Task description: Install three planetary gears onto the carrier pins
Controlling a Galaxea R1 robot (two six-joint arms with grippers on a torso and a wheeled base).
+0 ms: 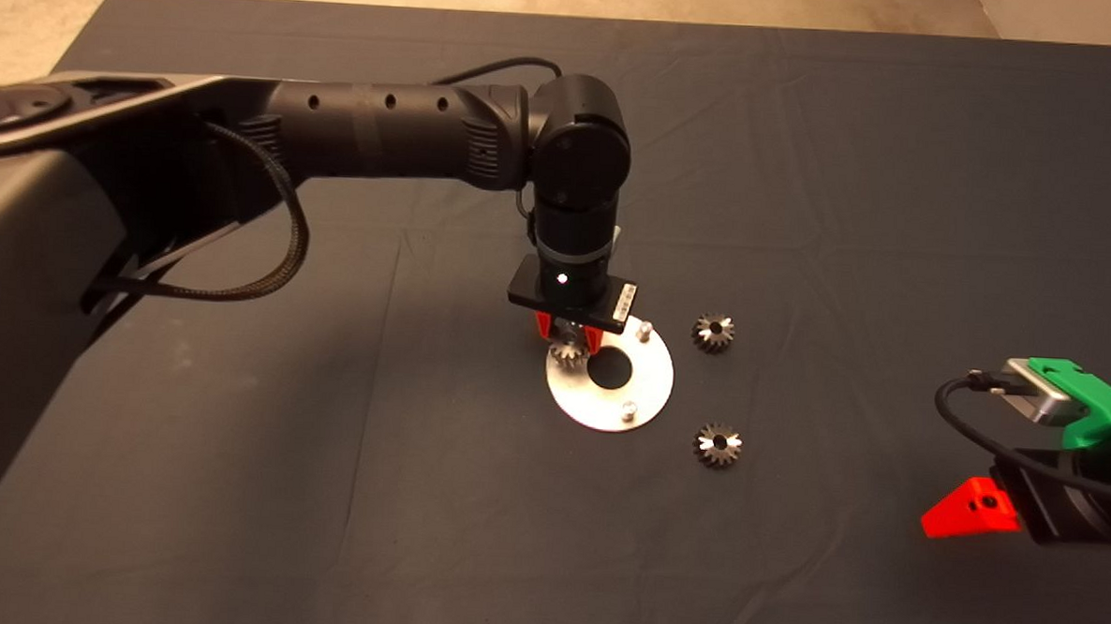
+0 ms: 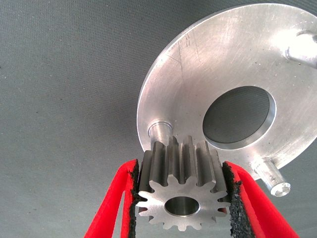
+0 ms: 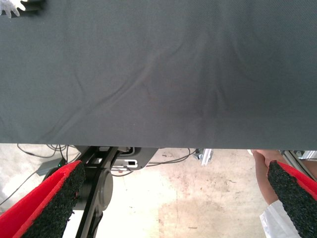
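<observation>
Left tool (image 2: 182, 198) clamps a planetary gear (image 2: 181, 191) just beside one carrier pin (image 2: 161, 131)

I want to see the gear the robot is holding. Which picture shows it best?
The left wrist view: the gear is at its bottom centre, clamped between the left gripper pads, beside a pin. The head view shows only a bit of it under the wrist. The right wrist view misses it.

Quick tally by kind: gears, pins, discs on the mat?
Gears: 3, one in the left claw, two loose on the mat at and
Pins: 3, at
Disc: 1
Total: 7
</observation>
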